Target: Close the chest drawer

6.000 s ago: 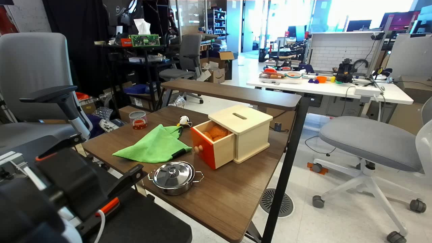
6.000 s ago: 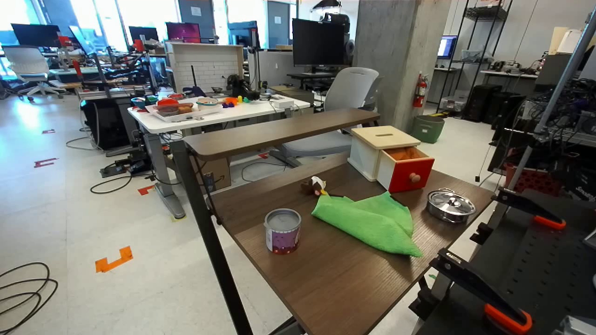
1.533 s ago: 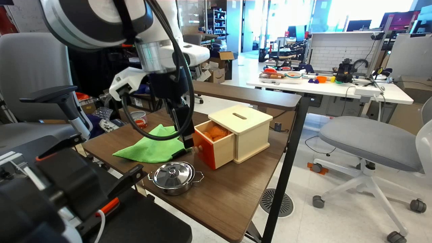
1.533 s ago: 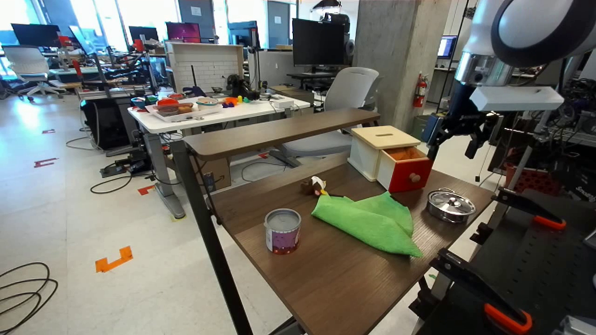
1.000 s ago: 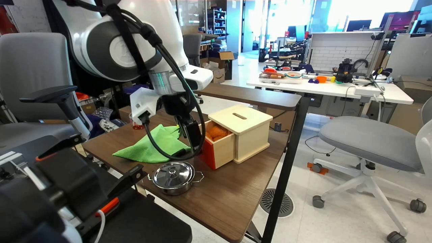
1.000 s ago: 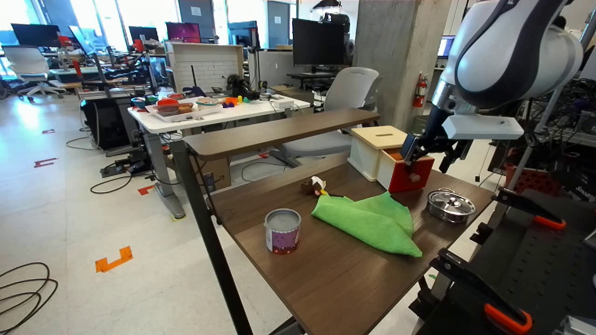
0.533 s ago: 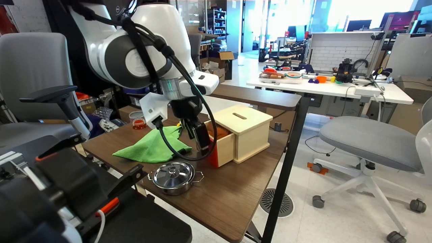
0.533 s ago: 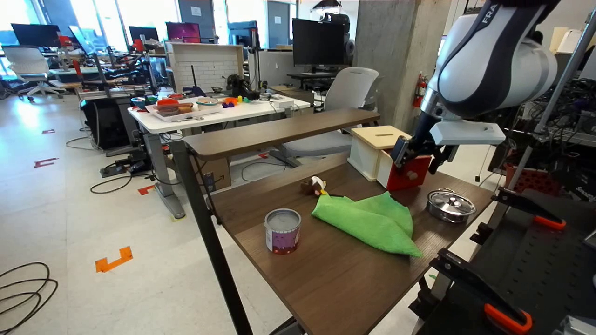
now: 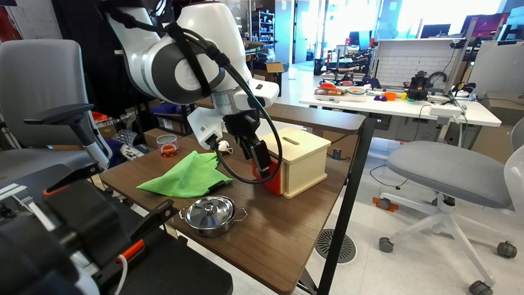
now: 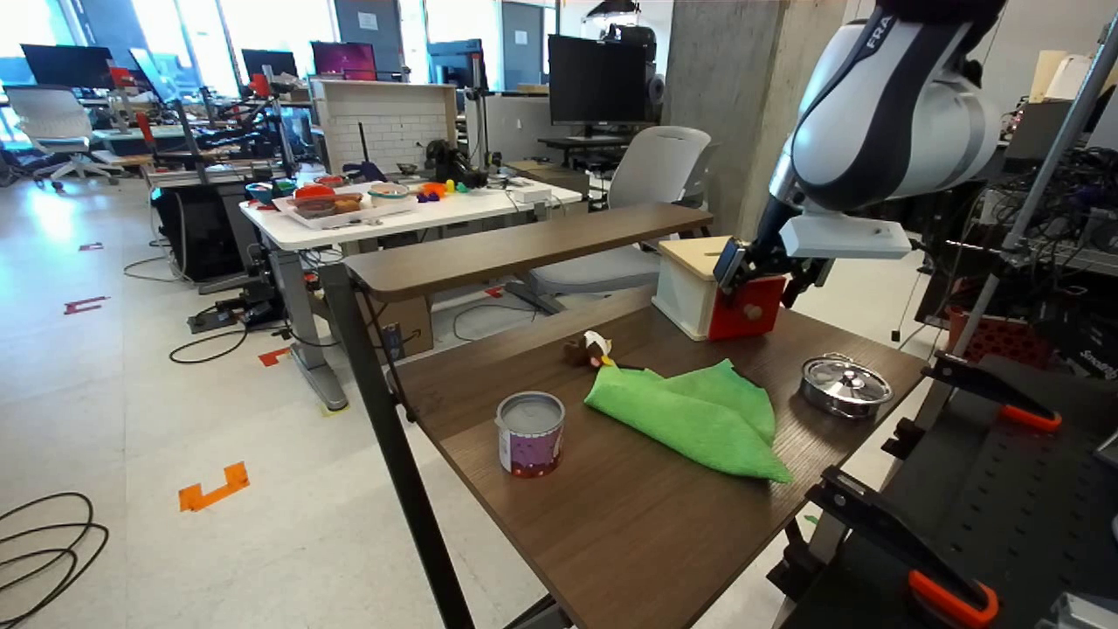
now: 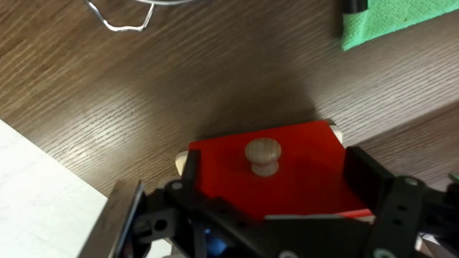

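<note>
The white-and-black robot arm point(image 9: 168, 76) leans over the dark brown wooden table point(image 9: 270, 233), its black two-fingered gripper point(image 11: 274, 161) pointing down, spread wide and gripping nothing. One finger stands at each side of the bright red-orange drawer point(image 10: 734, 325) front, the turned wooden knob point(image 11: 263, 152) between them; contact is hard to judge. In the wrist view the table's edge slants across the lower left. Wood grain shows between the drawer and the round lidded metal pot point(image 9: 211, 217) and bright green cloth point(image 9: 188, 176). The drawer front stands upright, against or almost against the small pale wooden box-shaped chest point(image 9: 309, 168); which, I cannot tell.
</note>
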